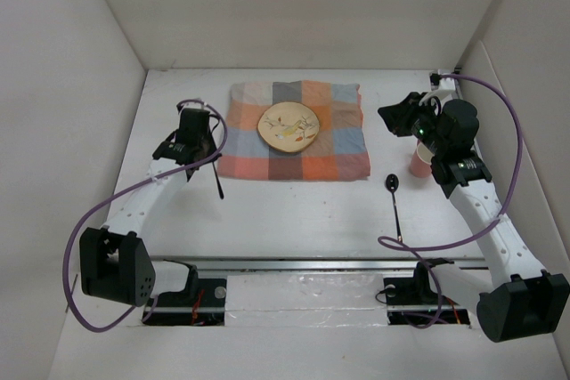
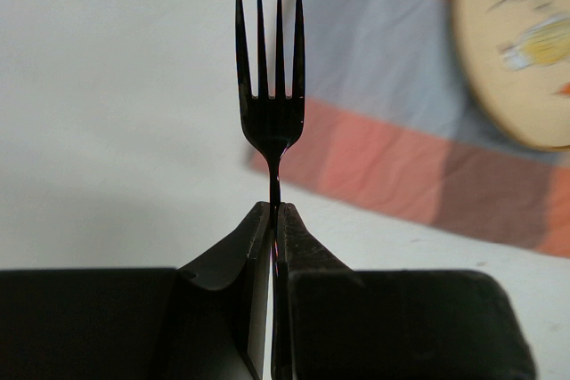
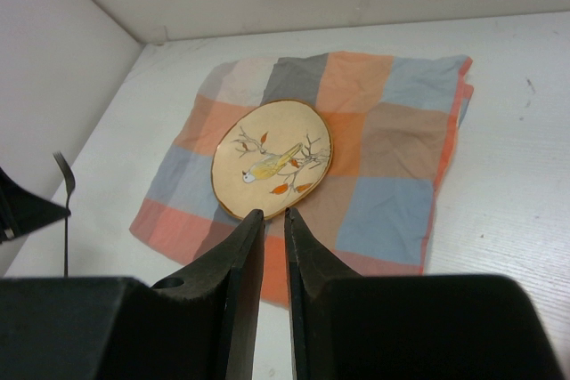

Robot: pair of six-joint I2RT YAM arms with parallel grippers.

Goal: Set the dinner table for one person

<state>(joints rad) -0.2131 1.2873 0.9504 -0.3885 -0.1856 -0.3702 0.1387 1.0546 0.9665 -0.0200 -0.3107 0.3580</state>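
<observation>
left of the cloth (image 1: 334, 153), above the table (image 1: 294, 220): item in hand, 1 fork (image 2: 272, 122), black. held by left gripper (image 2: 273, 211), fingers (image 2: 233, 251) pressed together on the neck just below the tines; handle runs back btw them.

table: white, flat. long axis looks left-right in top view, though foreshortened. arm bases at its near edge.

setting so far: cloth at far ctr, plate (image 1: 288, 125) on it, approx centred. spoon (image 1: 393, 182) flat on table, right of cloth and apart from it; bowl far, handle near. cup (image 1: 417, 165), pink, just right of spoon bowl, part hidden by right arm.

right gripper (image 3: 274, 215): aloft near cloth's right edge, fingers nearly together w/ a slim gap, nothing btw them.

step, as judged: fork placement, left of plate. fork not yet down. plate, spoon, cup look placed.

fork axis: approx near-far in top view, handle end toward near edge, tines hidden there. right wrist view shows it close to upright, tines up. so prob. steeply tilted. whether handle tip touches table: cannot tell.

next move calls for: lay fork over to end flat, parallel to spoon, tines far, on bare table just beside cloth's left edge; handle end down first, then part the fingers. risk: thin handle pivots in the pinch, fork lands askew or on cloth.
</observation>
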